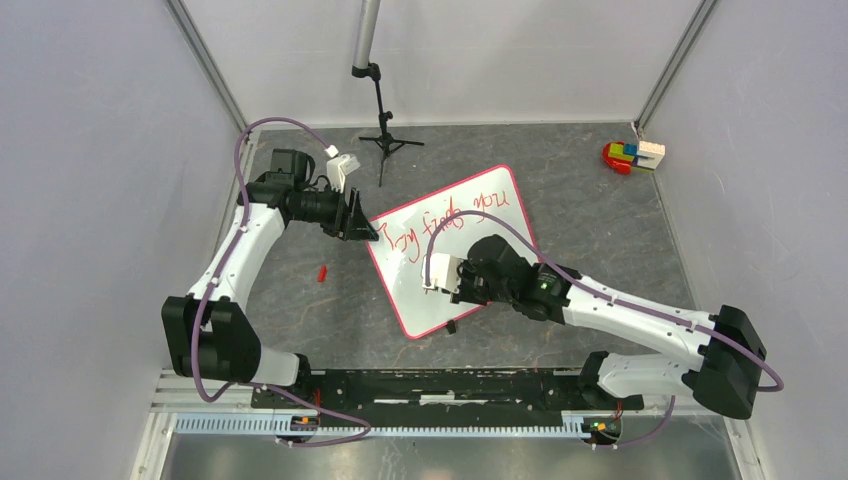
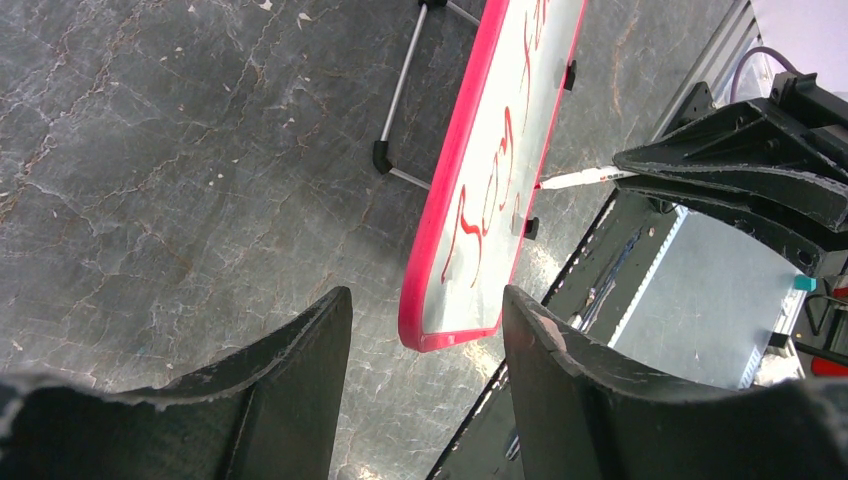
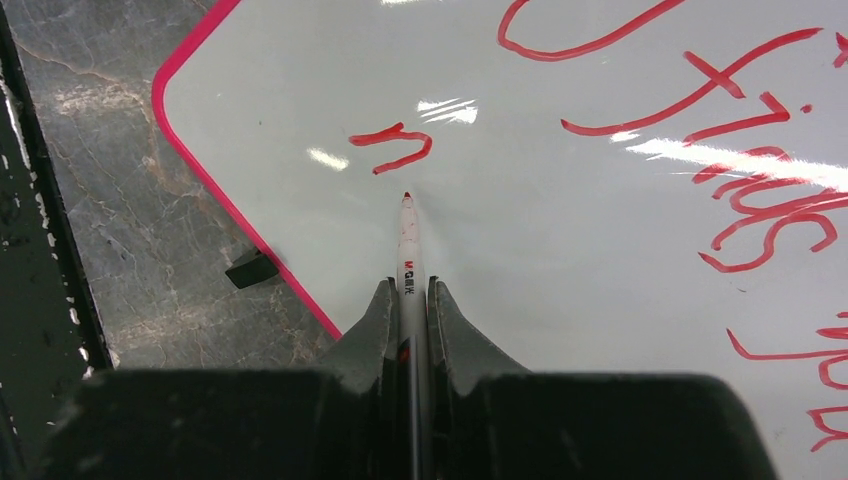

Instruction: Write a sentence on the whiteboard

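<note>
The whiteboard (image 1: 470, 260) lies tilted on the table, white with a red-pink frame. The sentence (image 1: 450, 215) runs in red cursive along its far part. My right gripper (image 1: 440, 275) is shut on a white marker (image 3: 408, 255). The marker's red tip points at the board just beside a short fresh red stroke (image 3: 395, 145), below the older words (image 3: 740, 170). My left gripper (image 1: 362, 228) is open at the board's left corner. In the left wrist view that corner (image 2: 450, 335) shows between my fingers (image 2: 320, 340), untouched. The marker (image 2: 580, 178) also shows there.
A small red cap (image 1: 322, 272) lies on the table left of the board. A black tripod stand (image 1: 382, 130) stands at the back. Coloured toy blocks (image 1: 632, 155) sit at the back right. A black clip foot (image 3: 250, 268) sticks out from the board's near edge.
</note>
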`<act>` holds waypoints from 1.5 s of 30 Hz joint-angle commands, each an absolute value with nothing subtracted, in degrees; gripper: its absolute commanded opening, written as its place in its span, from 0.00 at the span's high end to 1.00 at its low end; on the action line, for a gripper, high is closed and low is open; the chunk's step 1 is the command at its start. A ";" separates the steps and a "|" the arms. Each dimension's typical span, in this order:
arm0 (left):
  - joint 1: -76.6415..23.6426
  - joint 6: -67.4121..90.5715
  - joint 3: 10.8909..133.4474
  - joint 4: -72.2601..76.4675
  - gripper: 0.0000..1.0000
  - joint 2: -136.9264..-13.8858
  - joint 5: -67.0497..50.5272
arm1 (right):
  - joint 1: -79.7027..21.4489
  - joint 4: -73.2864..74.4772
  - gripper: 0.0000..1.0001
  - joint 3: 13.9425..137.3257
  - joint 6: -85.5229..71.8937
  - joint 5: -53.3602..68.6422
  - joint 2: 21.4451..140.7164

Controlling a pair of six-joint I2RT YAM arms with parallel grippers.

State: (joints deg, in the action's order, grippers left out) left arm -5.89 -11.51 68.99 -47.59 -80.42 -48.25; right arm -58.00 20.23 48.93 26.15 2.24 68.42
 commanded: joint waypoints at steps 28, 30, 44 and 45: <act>-6.25 -11.53 68.47 -46.16 0.36 -78.41 -48.52 | -57.57 17.04 1.00 51.91 24.32 -0.16 71.11; -6.24 -11.60 68.47 -46.20 0.36 -78.40 -48.52 | -57.61 17.26 1.00 51.54 24.43 1.60 71.04; -6.22 -11.68 68.55 -46.22 0.36 -78.75 -48.52 | -57.92 19.02 1.00 48.74 25.80 3.35 69.63; -6.29 -11.68 68.57 -46.16 0.36 -78.77 -48.54 | -57.92 19.16 1.00 48.54 25.92 3.38 69.37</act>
State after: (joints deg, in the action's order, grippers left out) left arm -5.98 -11.51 68.49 -47.59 -80.18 -48.12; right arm -57.65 19.00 49.28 25.36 2.46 70.72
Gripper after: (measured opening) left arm 0.634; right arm 0.125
